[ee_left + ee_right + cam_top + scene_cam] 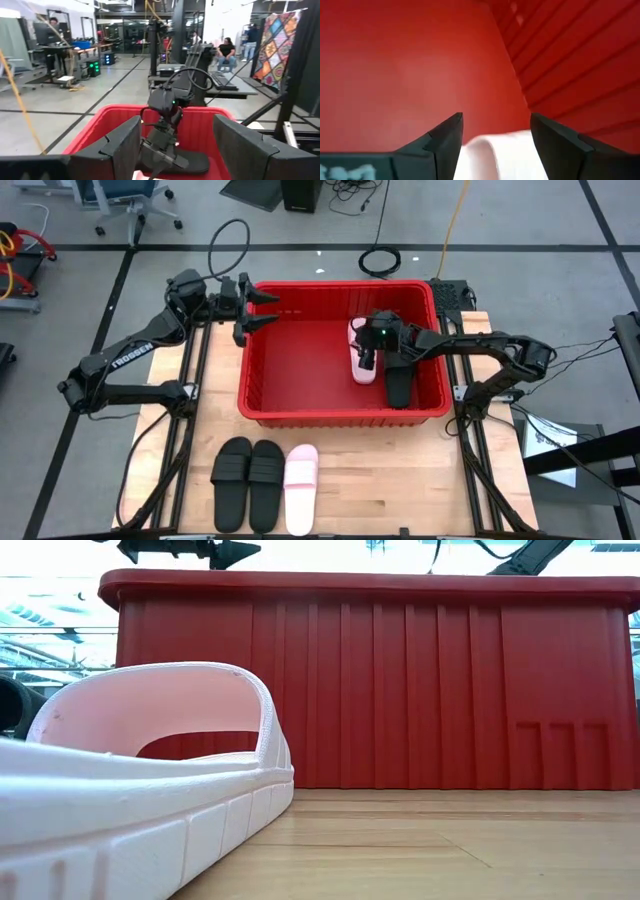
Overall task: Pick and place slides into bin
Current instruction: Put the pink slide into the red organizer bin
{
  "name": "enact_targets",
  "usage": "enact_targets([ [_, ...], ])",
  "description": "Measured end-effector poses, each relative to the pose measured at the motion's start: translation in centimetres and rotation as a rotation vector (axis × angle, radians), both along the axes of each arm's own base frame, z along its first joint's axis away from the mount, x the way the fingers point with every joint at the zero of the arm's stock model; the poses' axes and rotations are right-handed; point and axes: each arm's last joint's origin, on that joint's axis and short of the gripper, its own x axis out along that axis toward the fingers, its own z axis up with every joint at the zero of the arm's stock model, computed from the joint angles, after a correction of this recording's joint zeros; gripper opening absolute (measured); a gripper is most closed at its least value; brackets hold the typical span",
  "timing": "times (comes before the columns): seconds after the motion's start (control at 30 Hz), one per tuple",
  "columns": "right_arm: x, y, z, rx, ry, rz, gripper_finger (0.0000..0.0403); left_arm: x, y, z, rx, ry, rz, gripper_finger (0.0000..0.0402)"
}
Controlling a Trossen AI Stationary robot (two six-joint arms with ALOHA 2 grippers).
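Wooden table: three slides before bin.

Pale wooden bench, red bin standing on it, two black slides and one pink slide near its front edge.

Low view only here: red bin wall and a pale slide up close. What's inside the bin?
Observer: In the high view, a pale slide and a black slide lie at the right end of the bin.
Operator: Where is the right gripper?
Observer: The right gripper hangs open inside the bin over the pale slide, holding nothing.
Operator: And the left?
Observer: The left gripper is open at the bin's far left corner, above the rim, empty.
Operator: How many slides are still on the table?
Observer: Three, side by side in front of the bin: two black slides and one pale pink slide.
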Motion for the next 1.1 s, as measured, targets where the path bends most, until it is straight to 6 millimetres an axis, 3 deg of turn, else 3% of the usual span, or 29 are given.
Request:
enact_targets([
  [0.33, -0.6, 3.8, 5.4, -0.079, -0.204, 0.105, 0.0218, -0.6, -3.4, 1.3, 0.028, -0.039, -0.111, 0.0248],
  [0.63, -1.7, 9.5, 9.8, -0.072, -0.421, 0.274, 0.0217, -0.9, -8.2, 2.1, 0.033, -0.064, -0.296, 0.0248],
  [1.1, -2.0, 20.0, 11.5, 0.029, -0.596, 0.66, 0.0211, 0.8, -17.5, 0.6, 0.101, 0.037, -0.437, 0.0248],
])
